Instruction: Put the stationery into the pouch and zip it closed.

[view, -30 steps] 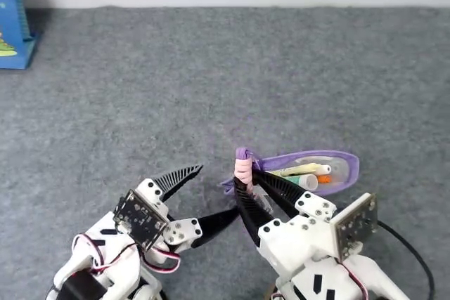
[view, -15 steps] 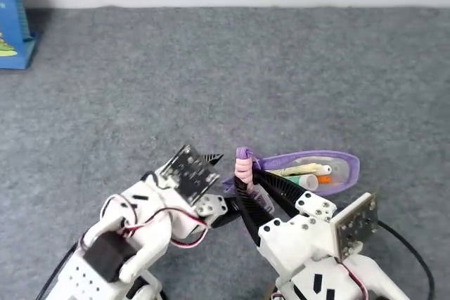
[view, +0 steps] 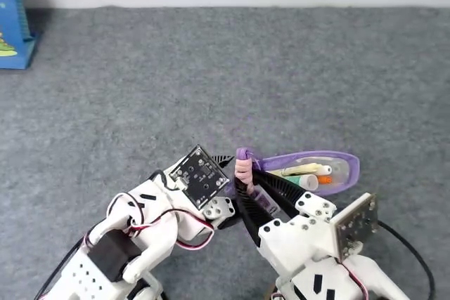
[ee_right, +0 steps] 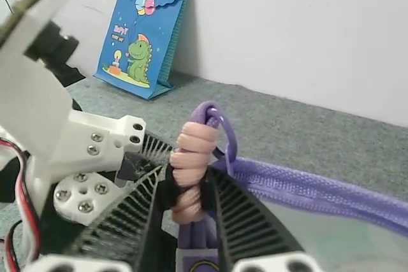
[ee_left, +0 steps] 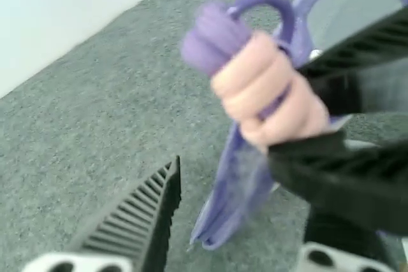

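Note the inward swing of the left gripper over the last second; find it now by the near edge of the desk, just beside the pink charm, fingers spread, holding nothing. Observe the right gripper alongside, fingers clenched on that charm at the end of the pouch. Locate the pouch just beyond, right of middle, mouth open, pens inside. Judge loading done, zipping outstanding. Disregard the blue bag at the far-left corner.
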You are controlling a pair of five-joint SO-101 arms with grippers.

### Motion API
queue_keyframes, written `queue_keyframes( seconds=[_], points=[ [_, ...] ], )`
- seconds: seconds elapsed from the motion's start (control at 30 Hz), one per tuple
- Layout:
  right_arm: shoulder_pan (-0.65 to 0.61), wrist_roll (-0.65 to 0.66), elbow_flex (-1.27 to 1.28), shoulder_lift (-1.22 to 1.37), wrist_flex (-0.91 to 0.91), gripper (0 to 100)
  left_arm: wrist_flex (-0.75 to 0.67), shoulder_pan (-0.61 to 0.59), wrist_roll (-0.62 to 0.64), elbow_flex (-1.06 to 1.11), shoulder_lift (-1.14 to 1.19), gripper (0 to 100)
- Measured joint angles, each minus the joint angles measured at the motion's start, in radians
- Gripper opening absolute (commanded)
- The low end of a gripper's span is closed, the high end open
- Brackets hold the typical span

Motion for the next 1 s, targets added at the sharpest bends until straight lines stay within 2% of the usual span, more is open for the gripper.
queue_keyframes(
  seconds=[0.13, 0.5, 0.7, 0.9, 1.0],
  points=[
    [0.000, 0.000, -0.002, 0.000, 0.000, 0.8, 0.000, 0.002, 0.000, 0.000, 0.000, 1],
    [0.000, -0.005, 0.000, 0.000, 0.018, 0.8, 0.000, -0.008, 0.000, -0.003, 0.000, 1],
    [0.000, -0.005, 0.011, 0.000, 0.020, 0.8, 0.049, -0.006, 0.000, -0.003, -0.011, 1],
    [0.000, -0.005, 0.012, 0.000, 0.020, 0.8, 0.158, -0.006, 0.000, -0.003, -0.201, 2],
    [0.008, -0.011, 0.014, 0.000, 0.020, 0.8, 0.209, -0.003, 0.000, -0.003, -0.341, 12]
  ],
)
